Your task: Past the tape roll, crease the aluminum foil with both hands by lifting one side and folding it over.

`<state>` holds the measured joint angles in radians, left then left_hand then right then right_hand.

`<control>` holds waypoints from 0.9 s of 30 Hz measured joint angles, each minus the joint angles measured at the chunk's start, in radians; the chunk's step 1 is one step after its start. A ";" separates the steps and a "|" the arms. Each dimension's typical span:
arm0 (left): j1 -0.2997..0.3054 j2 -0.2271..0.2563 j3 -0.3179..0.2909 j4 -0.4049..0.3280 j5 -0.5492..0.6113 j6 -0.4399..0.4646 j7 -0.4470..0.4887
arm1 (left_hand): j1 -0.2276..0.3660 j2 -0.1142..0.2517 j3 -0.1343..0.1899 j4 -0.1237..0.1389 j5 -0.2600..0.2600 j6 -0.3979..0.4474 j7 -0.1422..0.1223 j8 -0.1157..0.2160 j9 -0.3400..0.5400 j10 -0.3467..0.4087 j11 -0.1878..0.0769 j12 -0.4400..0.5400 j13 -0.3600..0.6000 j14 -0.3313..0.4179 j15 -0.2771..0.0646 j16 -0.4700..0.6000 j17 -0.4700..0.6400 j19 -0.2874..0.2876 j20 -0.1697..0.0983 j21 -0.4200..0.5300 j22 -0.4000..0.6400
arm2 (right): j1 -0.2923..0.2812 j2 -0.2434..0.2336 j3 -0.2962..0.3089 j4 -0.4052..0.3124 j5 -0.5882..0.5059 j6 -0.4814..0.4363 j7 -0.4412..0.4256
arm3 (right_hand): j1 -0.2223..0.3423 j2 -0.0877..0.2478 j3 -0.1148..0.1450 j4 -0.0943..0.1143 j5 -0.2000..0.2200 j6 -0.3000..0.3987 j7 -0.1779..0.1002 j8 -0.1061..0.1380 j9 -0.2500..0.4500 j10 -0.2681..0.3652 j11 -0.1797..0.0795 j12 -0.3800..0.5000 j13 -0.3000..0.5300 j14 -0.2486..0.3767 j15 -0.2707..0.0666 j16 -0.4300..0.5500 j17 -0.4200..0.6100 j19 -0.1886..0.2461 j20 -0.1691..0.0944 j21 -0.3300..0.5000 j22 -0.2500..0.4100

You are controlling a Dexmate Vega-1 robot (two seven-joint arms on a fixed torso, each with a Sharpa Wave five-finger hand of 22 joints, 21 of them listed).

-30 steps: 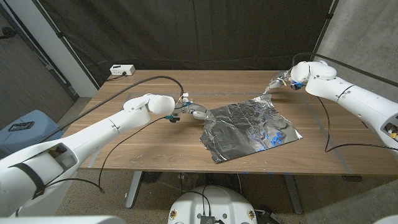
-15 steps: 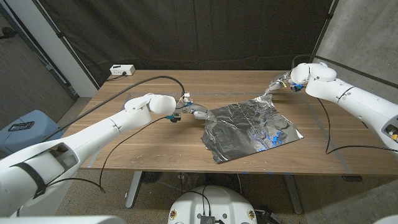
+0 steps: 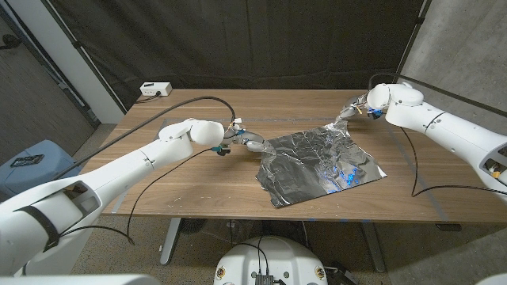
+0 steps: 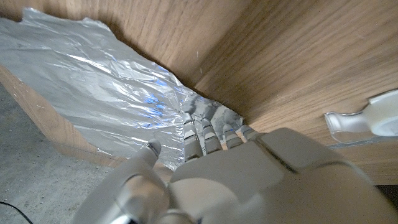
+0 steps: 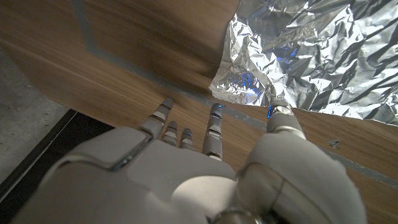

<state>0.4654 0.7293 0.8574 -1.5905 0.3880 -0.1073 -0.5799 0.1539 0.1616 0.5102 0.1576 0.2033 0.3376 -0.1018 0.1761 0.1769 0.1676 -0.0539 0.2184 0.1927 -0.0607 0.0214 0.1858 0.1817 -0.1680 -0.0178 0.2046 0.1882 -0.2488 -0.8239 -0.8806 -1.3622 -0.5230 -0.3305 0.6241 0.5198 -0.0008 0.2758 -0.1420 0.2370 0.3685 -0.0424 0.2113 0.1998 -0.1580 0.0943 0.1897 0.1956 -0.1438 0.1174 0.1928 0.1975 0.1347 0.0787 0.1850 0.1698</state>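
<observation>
The crinkled aluminum foil (image 3: 317,162) lies on the wooden table (image 3: 174,186), right of the middle. My left hand (image 3: 251,144) is at its left corner: in the left wrist view its fingertips (image 4: 202,124) are tucked into the crumpled foil edge (image 4: 124,81) and the thumb lies over the sheet. My right hand (image 3: 354,111) holds the far right corner, which rises off the table. The right wrist view shows that raised corner (image 5: 245,81) between the thumb and a finger of my right hand (image 5: 242,143). A clear tape roll (image 4: 364,121) lies close beside my left hand (image 4: 236,168).
A white box (image 3: 154,89) sits at the table's far left corner. A black cable (image 3: 142,186) loops over the table's left part and another (image 3: 413,170) hangs by the right edge. A blue bin (image 3: 28,162) stands on the floor at left.
My right hand has shifted slightly left with the raised foil corner. The left hand has stayed at the foil's left corner.
</observation>
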 measured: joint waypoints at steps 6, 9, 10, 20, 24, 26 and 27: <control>0.002 0.002 0.000 0.000 -0.002 0.001 0.001 | 0.000 0.000 0.003 -0.003 0.000 0.000 0.000 0.000 0.000 0.000 0.000 -0.003 0.000 0.000 0.000 0.000 0.000 0.000 0.000 0.000 0.000 | 0.005 0.007 -0.009 0.010 -0.007 0.004 -0.005 | 0.006 0.002 0.000 0.000 0.004 0.029 0.004 0.014 0.004 0.000 0.000 0.003 0.000 0.000 0.000 0.000 0.000 0.000 0.000 0.000 0.000; 0.004 0.004 -0.001 0.000 -0.002 0.002 0.003 | -0.004 0.004 0.003 -0.003 0.000 -0.006 0.005 0.000 0.000 0.000 0.000 -0.003 0.000 0.000 0.000 0.000 -0.005 0.000 0.000 0.000 0.000 | 0.005 0.009 -0.012 0.013 -0.010 0.004 -0.007 | 0.010 0.001 -0.004 -0.004 0.004 0.041 0.001 0.019 0.007 0.000 0.000 0.003 0.000 0.000 0.000 0.000 0.000 0.000 0.000 0.004 0.000; 0.004 0.004 -0.001 0.000 -0.003 0.002 0.003 | -0.004 0.004 0.003 -0.003 0.000 -0.006 0.005 0.000 0.000 0.000 0.000 -0.003 0.000 0.000 0.000 0.000 -0.005 0.000 0.000 0.000 0.000 | 0.005 0.010 -0.013 0.014 -0.012 0.005 -0.009 | 0.010 0.001 -0.004 -0.004 0.007 0.049 0.001 0.024 0.008 0.000 0.000 0.003 0.000 0.000 0.000 0.000 0.000 0.000 0.000 0.004 0.000; 0.008 0.011 -0.002 -0.007 -0.001 0.011 0.003 | -0.004 0.004 0.006 -0.006 0.001 -0.006 0.005 0.000 0.000 -0.002 -0.002 0.001 0.000 0.006 0.006 0.000 -0.005 0.000 0.000 0.000 0.000 | -0.005 0.008 -0.015 0.006 -0.019 0.005 -0.021 | 0.030 -0.008 -0.007 -0.013 0.015 0.116 -0.002 0.059 0.021 0.018 0.000 0.007 0.000 0.002 -0.002 0.008 0.000 0.004 0.004 0.004 0.000; 0.010 0.013 -0.003 -0.012 0.002 0.015 0.003 | -0.004 0.004 0.014 -0.006 0.001 -0.006 0.005 0.000 0.000 -0.002 -0.002 0.001 0.000 0.006 0.006 0.000 -0.005 0.000 0.000 0.000 0.000 | -0.012 0.002 -0.015 -0.004 -0.021 -0.001 -0.024 | 0.049 -0.017 -0.002 -0.017 0.021 0.145 0.004 0.076 0.028 0.031 -0.002 0.014 0.000 0.003 -0.003 0.008 0.000 0.008 0.007 0.007 0.000; 0.011 0.014 -0.003 -0.015 0.004 0.017 0.002 | -0.004 0.004 0.014 -0.006 0.001 -0.006 0.005 0.000 0.000 -0.002 -0.002 0.001 0.001 0.006 0.006 0.000 -0.005 0.000 0.000 0.000 0.000 | -0.017 -0.002 -0.014 -0.011 -0.023 -0.003 -0.027 | 0.060 -0.020 -0.003 -0.017 0.026 0.166 0.004 0.090 0.032 0.038 -0.005 0.014 0.000 0.010 -0.003 0.008 0.000 0.015 0.007 0.008 0.000; 0.012 0.015 -0.003 -0.017 0.005 0.018 0.002 | -0.004 0.004 0.014 -0.006 0.001 -0.006 0.005 0.000 0.000 -0.002 -0.002 0.001 0.001 0.006 0.006 0.000 -0.005 0.000 0.000 0.000 0.000 | -0.019 -0.003 -0.014 -0.014 -0.024 -0.004 -0.029 | 0.067 -0.023 -0.001 -0.019 0.026 0.176 0.004 0.095 0.034 0.044 -0.004 0.014 0.000 0.012 -0.005 0.008 0.000 0.017 0.005 0.008 0.000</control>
<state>0.4774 0.7443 0.8540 -1.6075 0.3929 -0.0895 -0.5775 0.1498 0.1657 0.5244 0.1517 0.2039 0.3320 -0.0964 0.1761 0.1770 0.1654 -0.0557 0.2195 0.1934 -0.0552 0.0269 0.1858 0.1767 -0.1680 -0.0178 0.2046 0.1882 -0.2678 -0.8271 -0.8943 -1.3760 -0.5475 -0.3348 0.5953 0.5866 -0.0234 0.2751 -0.1605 0.2630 0.5441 -0.0388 0.3063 0.2343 -0.1145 0.0900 0.2036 0.1956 -0.1314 0.1127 0.2007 0.1975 0.1520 0.0833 0.1926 0.1698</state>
